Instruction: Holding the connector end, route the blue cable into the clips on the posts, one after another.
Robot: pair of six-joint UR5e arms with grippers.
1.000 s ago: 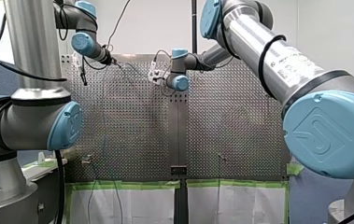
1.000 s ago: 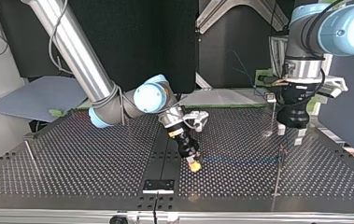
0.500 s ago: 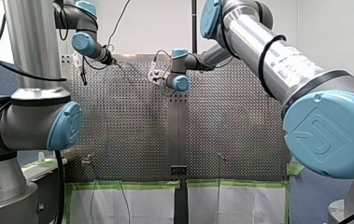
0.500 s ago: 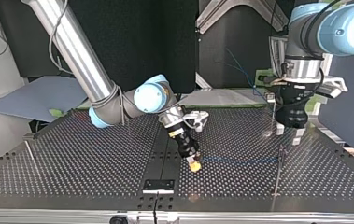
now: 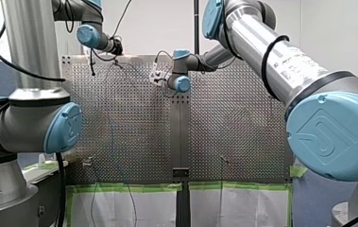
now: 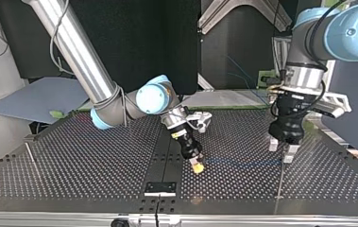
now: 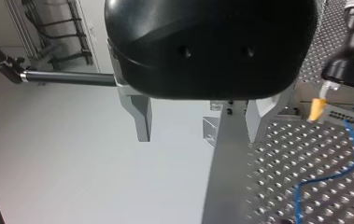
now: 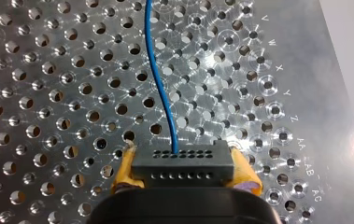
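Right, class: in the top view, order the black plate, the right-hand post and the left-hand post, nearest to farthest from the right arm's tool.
1. Black plate: mid-table, just camera-side of my right tool.
2. Right-hand post: at the view's right.
3. Left-hand post: far at the view's left.

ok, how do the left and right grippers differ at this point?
The left gripper has its jaws open; the right gripper has them shut on the black connector of the blue cable. The left points roughly straight down at the top view's right; the right is tilted, near the middle. The left's jaws are pale metal; the right's carry yellow pads. Both sit high over the perforated table.
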